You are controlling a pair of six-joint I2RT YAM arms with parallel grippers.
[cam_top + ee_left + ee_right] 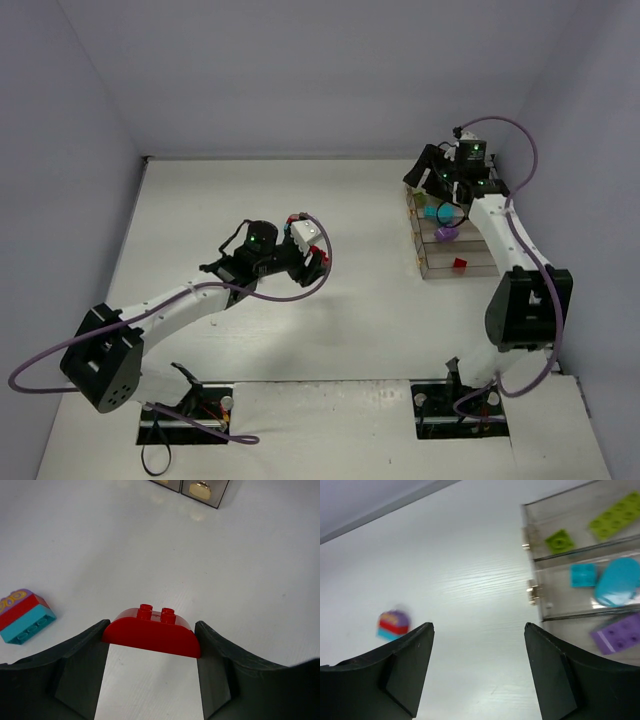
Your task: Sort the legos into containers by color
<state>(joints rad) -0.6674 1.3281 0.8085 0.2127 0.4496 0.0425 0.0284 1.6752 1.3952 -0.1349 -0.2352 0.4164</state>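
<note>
1. At about two o'clock on the table (pixel 250 190), the containers (pixel 478 268) already hold sorted legos. Your right wrist view shows two lime green pieces (pixel 560 541) in the far bin, two teal pieces (pixel 583 575) in the next and a purple brick (pixel 620 632) in the third. The top view adds a small red piece (pixel 460 263) in the nearest bin.
2. Your right gripper (pixel 479 627) hangs over the far end of that row. Its fingers are spread and nothing sits between them.
3. Your left gripper (pixel 312 258) is near the table's middle, clamped on a red arched brick (pixel 152 632), studs up, one finger at each end. The brick is off the surface.
4. That brick is not yet binned. It belongs, I judge, with the red piece, toward three o'clock from the left gripper.
5. At about eleven o'clock from the held brick lies a mixed clump (pixel 22 616), purple on red on teal. It is joined, so you will likely need to pull it apart before sorting.
6. As far as these views show, only those two items remain outside the bins, so the task looks mostly done.
</note>
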